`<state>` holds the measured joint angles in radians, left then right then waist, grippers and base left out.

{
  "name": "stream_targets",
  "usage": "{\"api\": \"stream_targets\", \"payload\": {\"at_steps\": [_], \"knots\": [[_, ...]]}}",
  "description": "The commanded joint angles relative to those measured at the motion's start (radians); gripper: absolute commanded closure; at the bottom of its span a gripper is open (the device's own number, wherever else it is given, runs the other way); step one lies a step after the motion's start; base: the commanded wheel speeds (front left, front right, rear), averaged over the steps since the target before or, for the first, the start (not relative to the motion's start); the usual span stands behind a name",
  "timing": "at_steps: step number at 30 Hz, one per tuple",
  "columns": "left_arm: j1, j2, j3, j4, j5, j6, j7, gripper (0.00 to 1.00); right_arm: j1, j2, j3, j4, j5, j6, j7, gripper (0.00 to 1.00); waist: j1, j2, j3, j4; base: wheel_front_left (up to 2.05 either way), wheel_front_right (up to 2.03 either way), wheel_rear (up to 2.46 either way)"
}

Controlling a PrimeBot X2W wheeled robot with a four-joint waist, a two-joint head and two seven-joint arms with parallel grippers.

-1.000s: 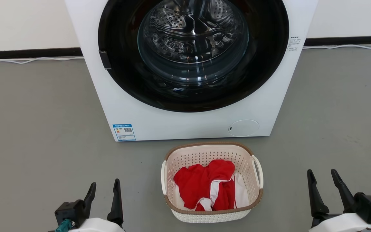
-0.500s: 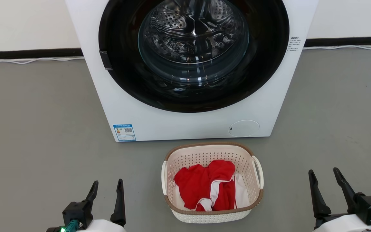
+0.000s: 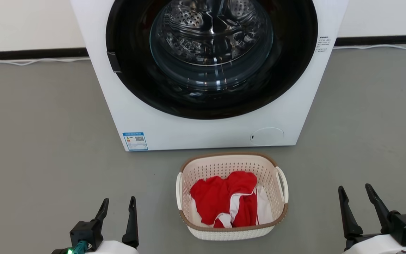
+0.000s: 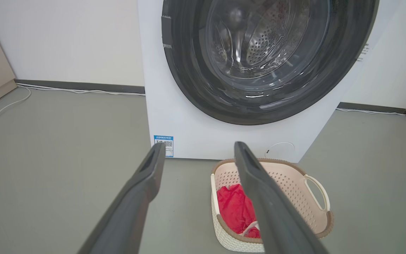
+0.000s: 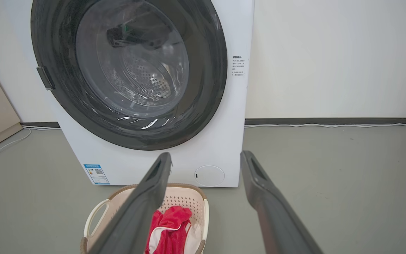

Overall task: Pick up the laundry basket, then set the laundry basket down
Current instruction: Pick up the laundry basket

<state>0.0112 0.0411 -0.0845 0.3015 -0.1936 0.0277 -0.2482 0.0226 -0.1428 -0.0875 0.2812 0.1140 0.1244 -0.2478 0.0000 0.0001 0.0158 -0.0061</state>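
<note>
The laundry basket (image 3: 232, 158) is a small cream perforated tub with a brown rim and white loop handles, standing on the grey floor just in front of the washing machine. Red and white clothes (image 3: 227, 199) lie inside it. My left gripper (image 3: 118, 201) hangs open at the lower left, well to the left of the basket, holding nothing. My right gripper (image 3: 355, 189) is open at the lower right, apart from the basket's right handle (image 3: 282, 184). The basket (image 4: 294, 180) lies beyond the left fingers in the left wrist view, and the basket (image 5: 185, 194) sits low between and left of the right fingers.
A white front-loading washing machine (image 3: 189, 134) with a closed dark round door (image 3: 211, 56) stands right behind the basket. White cables (image 3: 30, 61) run along the dark skirting at the wall. Grey floor (image 3: 41, 141) spreads on both sides.
The head view has shifted slightly, so machine and basket sit a little higher. The left gripper moved a bit to the right earlier; the basket has stayed put.
</note>
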Motion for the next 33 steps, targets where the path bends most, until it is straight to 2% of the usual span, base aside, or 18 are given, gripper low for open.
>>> {"api": "stream_targets", "payload": {"at_steps": [1,11,17,23,27,33], "knots": [[-0.030,0.009,0.025,-0.020,-0.003,0.008,-0.014,0.00,-0.028,-0.020,0.022,-0.018,0.000,0.006,-0.014,0.00,0.0000,-0.0001,0.010,0.000,0.00,0.00,0.00],[-0.128,0.009,-0.009,-0.007,-0.045,0.020,-0.014,0.00,-0.121,-0.022,0.024,-0.027,0.040,0.006,-0.014,0.00,0.0000,-0.0001,0.134,0.001,0.00,0.00,0.00],[-0.225,0.009,-0.052,0.053,-0.090,0.025,-0.014,0.00,-0.203,-0.036,0.039,0.018,0.101,0.006,-0.014,0.00,0.0000,-0.0001,0.222,0.007,0.00,0.00,0.00],[-0.357,0.009,-0.108,0.167,-0.132,0.041,-0.014,0.00,-0.302,-0.067,0.042,0.096,0.120,0.006,-0.014,0.00,0.0000,-0.0001,0.323,0.017,0.00,0.00,0.00],[-0.498,0.009,-0.164,0.294,-0.192,0.060,-0.014,0.00,-0.410,-0.087,0.033,0.210,0.092,0.006,-0.014,0.00,0.0000,-0.0001,0.427,0.025,0.00,0.00,0.00],[-0.664,0.009,-0.275,0.436,-0.312,0.085,-0.014,0.00,-0.553,-0.118,0.107,0.362,0.100,0.006,-0.005,0.00,0.0000,-0.0001,0.554,0.034,0.00,0.00,0.00]]}}
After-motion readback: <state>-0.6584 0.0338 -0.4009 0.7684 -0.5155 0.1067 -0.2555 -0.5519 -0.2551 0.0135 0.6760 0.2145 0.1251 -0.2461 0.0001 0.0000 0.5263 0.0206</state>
